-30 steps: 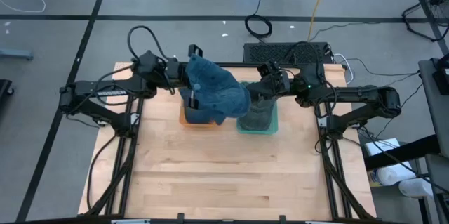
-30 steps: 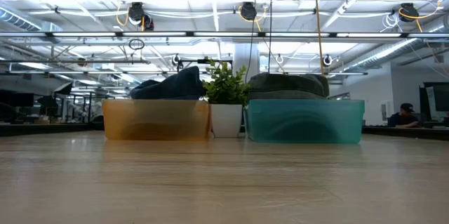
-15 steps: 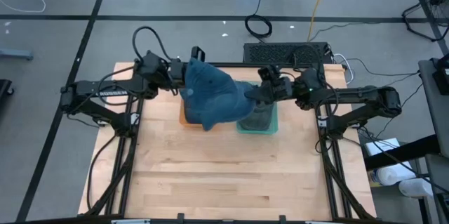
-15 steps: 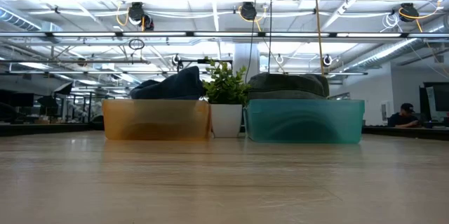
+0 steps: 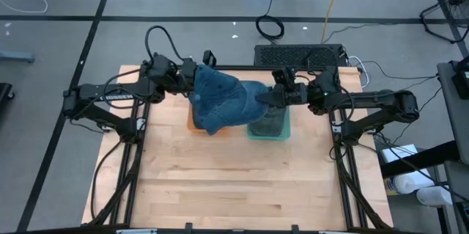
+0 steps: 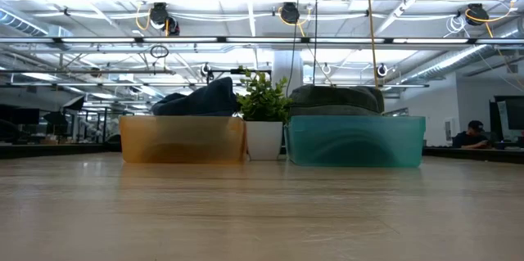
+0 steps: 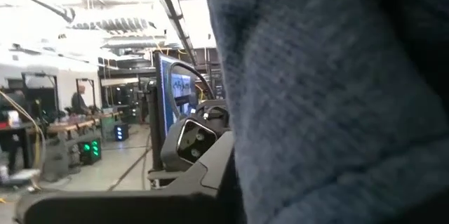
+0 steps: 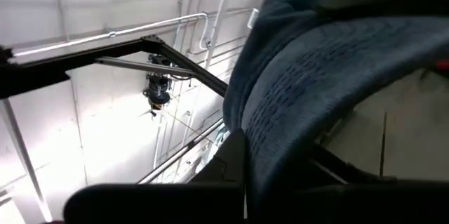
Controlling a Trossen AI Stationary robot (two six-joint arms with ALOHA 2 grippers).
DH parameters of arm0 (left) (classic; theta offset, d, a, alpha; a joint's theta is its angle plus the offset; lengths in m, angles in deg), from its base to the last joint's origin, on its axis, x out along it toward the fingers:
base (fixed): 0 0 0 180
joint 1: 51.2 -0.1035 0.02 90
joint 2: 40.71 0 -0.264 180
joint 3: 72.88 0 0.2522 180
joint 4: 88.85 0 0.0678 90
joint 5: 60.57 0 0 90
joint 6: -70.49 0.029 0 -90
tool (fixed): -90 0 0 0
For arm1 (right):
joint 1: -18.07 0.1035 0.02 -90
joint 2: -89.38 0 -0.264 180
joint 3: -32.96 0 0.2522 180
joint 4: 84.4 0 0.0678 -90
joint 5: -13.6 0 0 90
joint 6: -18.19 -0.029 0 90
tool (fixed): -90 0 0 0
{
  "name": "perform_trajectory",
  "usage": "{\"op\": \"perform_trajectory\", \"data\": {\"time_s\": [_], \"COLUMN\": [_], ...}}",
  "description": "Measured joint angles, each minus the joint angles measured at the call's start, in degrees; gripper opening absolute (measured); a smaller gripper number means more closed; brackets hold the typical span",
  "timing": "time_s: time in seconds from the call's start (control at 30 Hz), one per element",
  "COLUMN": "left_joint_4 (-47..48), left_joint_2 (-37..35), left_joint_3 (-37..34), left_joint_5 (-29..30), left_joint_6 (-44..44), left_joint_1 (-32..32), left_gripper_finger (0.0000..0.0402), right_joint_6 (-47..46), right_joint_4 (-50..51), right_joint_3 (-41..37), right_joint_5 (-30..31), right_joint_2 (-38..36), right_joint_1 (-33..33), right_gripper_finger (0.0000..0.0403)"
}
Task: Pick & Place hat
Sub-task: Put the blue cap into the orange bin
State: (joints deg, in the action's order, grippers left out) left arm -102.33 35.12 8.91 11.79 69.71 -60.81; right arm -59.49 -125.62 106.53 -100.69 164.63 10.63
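Hat: the blue hat is held up between both arms, above the orange bin and partly over the teal bin, clear of the counter.
Left gripper: set at the hat's left edge; its fingers are slightly apart and opening.
Right gripper: fingers clamped on the hat's right edge.
Risk: if only one edge is truly gripped, the hat could swing down, be dragged across the potted plant between the bins, or be dropped outside the intended bin.
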Motion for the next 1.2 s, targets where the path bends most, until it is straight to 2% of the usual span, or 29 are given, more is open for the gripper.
{"op": "perform_trajectory", "data": {"time_s": [0.17, 0.37, 0.57, 0.67, 0.83, 0.97, 1.2], "left_joint_4": [0.1, 1.1, 4.0, 5.0, 4.9, 5.2, 6.3], "left_joint_2": [-0.6, -1.1, -2.0, -2.1, -3.0, -4.0, -6.0], "left_joint_3": [0.0, -0.2, -0.2, -0.2, -0.1, -0.1, -0.1], "left_joint_5": [1.2, 1.3, -2.3, -5.7, -12.3, -16.8, -25.5], "left_joint_6": [-7.9, -13.0, -19.0, -23.3, -32.6, -38.8, -43.8], "left_joint_1": [-0.7, -1.7, -2.7, -3.4, -4.7, -6.2, -9.4], "left_gripper_finger": [0.0098, 0.0137, 0.018, 0.0197, 0.0215, 0.0212, 0.0185], "right_joint_6": [1.7, 3.4, 4.0, 5.3, 9.4, 15.7, 28.7], "right_joint_4": [-3.5, -7.8, -14.1, -13.8, -11.0, -6.7, 7.6], "right_joint_3": [-0.1, 0.0, 0.1, 0.1, 0.1, 0.1, 0.1], "right_joint_5": [-0.1, -3.0, -4.9, -8.6, -13.9, -16.3, -15.8], "right_joint_2": [-0.2, -0.9, -1.2, -2.3, -3.6, -5.5, -10.5], "right_joint_1": [-0.5, -1.5, -2.8, -4.1, -5.8, -6.6, -6.8], "right_gripper_finger": [0.0002, 0.0001, 0.0, 0.0, 0.0, 0.0, 0.0]}}
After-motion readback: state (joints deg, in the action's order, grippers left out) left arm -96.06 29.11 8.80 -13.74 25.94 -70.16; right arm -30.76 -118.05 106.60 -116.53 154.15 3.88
